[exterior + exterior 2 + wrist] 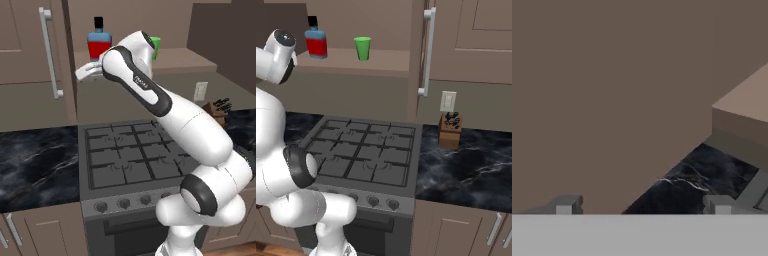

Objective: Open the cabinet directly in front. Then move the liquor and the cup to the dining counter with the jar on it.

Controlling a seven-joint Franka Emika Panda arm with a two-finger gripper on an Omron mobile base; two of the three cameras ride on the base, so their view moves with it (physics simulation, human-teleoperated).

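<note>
Taupe cabinet (466, 40) doors stand open before you; the liquor (98, 42) and cup (362, 48) sit on its shelf, your gripper (643, 205) jaws spread wide, holding nothing.

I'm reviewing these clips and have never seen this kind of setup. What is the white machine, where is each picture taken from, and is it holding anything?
It is a white robot arm in a rendered kitchen. Two pictures come from cameras behind it, left and right; the third looks along its gripper, whose fingers stand apart with nothing between them. The cabinet above the stove is open: on its shelf stand the liquor bottle and the green cup. A knife block sits on the black worktop beside the stove.
</note>
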